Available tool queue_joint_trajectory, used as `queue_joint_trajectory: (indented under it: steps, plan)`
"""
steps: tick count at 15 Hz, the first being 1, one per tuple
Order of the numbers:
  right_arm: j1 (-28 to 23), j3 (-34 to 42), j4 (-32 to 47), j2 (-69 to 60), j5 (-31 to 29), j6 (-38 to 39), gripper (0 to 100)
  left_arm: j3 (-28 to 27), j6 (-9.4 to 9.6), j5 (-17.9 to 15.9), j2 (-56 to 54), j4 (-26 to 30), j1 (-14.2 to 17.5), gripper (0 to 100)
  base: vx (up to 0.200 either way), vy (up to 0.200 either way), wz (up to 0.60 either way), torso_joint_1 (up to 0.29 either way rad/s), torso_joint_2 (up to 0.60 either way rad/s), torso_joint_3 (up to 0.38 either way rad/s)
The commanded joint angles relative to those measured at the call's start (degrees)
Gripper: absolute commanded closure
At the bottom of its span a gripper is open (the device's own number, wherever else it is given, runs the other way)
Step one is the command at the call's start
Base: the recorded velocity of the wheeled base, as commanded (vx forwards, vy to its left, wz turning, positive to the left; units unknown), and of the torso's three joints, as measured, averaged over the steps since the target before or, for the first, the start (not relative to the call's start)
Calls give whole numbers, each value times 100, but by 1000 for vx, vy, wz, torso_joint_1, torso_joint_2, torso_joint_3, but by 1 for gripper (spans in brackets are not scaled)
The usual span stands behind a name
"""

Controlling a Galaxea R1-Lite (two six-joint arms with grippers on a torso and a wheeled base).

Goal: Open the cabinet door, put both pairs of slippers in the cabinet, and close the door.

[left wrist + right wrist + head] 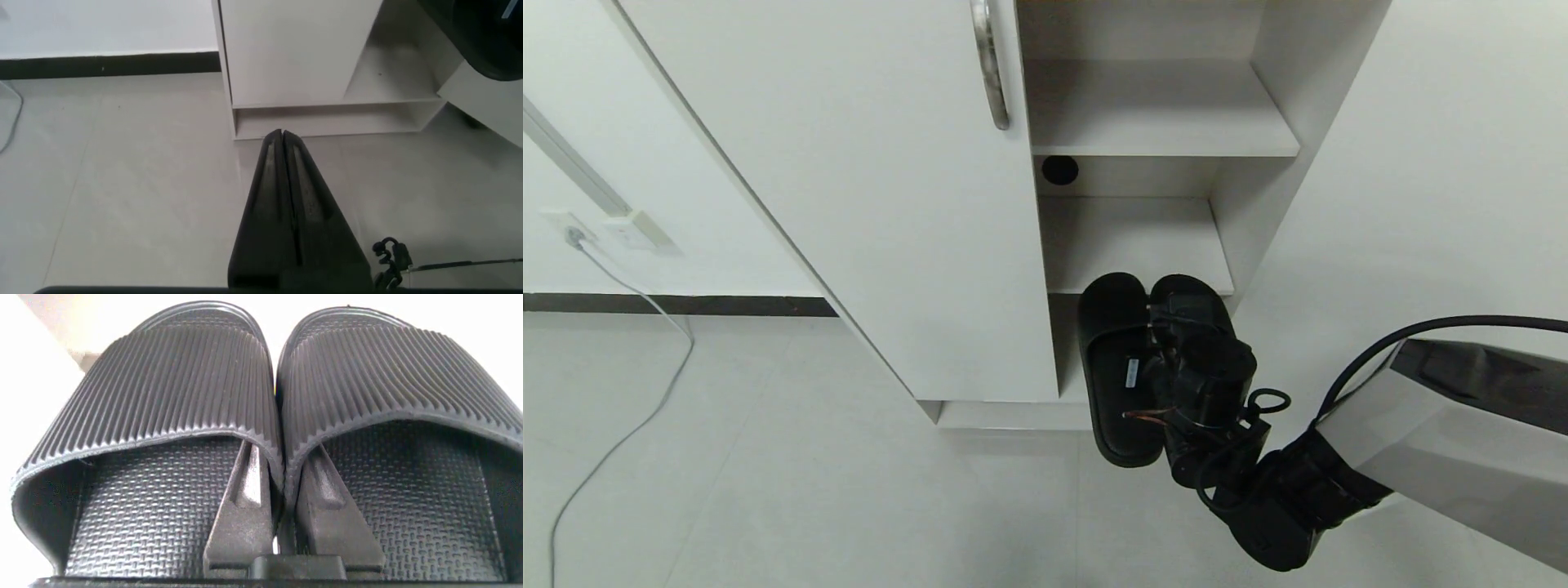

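Head view: your right gripper (1158,331) is clamping black slippers (1123,359) at the white cabinet's (1160,114) bottom opening, beside the open door (866,188), with its wrist hiding part of the right one. Left wrist view: your left gripper (282,147) is hanging over pale floor tiles (122,180), tapered fingers (265,188) pressed together, empty. Right wrist view: the fingers are pinching the ribbed straps' (188,384) adjoining edges above pebbled footbeds (155,506), heels cut off.

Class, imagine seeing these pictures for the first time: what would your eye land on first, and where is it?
The pair of black slippers, pinched together by the right gripper just in front of the lower shelves of the open white cabinet. Next, the cabinet door, standing wide open to the left, with its metal handle.
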Motion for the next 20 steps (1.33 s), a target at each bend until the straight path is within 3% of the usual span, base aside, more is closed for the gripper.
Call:
queue_joint_trajectory:
  steps: [1,8,14,20]
  plan:
    - [6,5,-2,-28,-9,-33,100,1,1,0,7,0,2,100,200,0,0,12,12,2]
    - [41,5,24,-19,-53,-68,100,1,1,0,7,0,2,100,200,0,0,2,1,1]
    - [-117,-250,95,219,-9,-24,100,1,1,0,7,0,2,100,0,0,0,0,0,0]
    - [-530,-1199,640,517,44,55,100,1,1,0,7,0,2,100,0,0,0,0,0,0]
